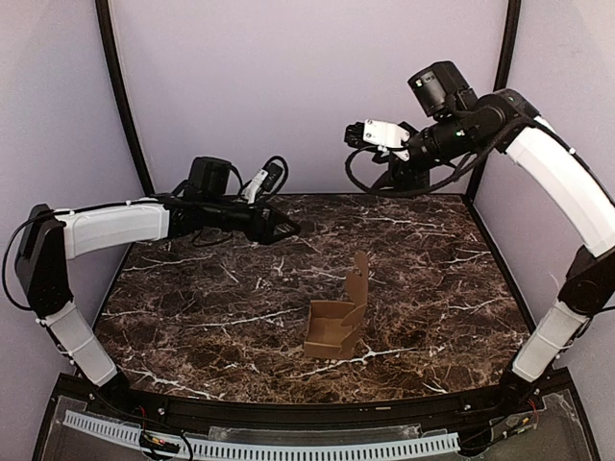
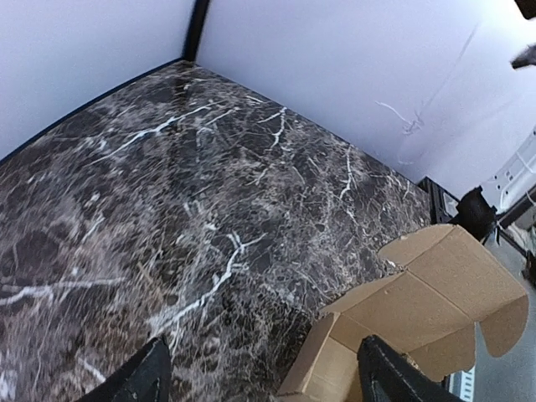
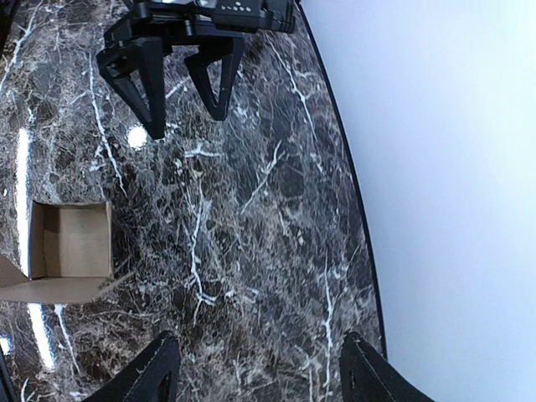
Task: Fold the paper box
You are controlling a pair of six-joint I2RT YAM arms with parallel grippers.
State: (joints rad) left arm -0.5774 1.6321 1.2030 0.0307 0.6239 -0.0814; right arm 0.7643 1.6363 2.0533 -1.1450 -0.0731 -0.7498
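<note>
At the near edge of the top view, both arm bases are fully in view. Just beyond them the paper box (image 1: pixel 332 331) stands on the tabletop (image 1: pixel 192 317), a little right of centre and close to the front edge. It is open side up, with one tall flap (image 1: pixel 360 279) rising upright from its right side. Neither arm touches it.

Its inside is hard to read from above. The right wrist view looks down into it and shows a bare cardboard floor, though the frame edge cuts off the box's left part. In the left wrist view the box is cropped at the bottom and partly hidden behind one dark fingertip (image 2: pixel 389 377).

Open marble lies on every side of the box, widest to the left and behind, narrowest toward the front edge.

Farther back, the left gripper (image 1: pixel 286 229) hovers over the far centre-left of the tabletop, well apart from the box. Its jaws are spread with only marble between them.

The right gripper (image 1: pixel 354 134) hangs highest and farthest, in front of the back wall (image 1: pixel 288 86). Its jaws are likewise spread and hold nothing. From above its tips are small and hard to make out. Walls close the tabletop at left, right and rear.
</note>
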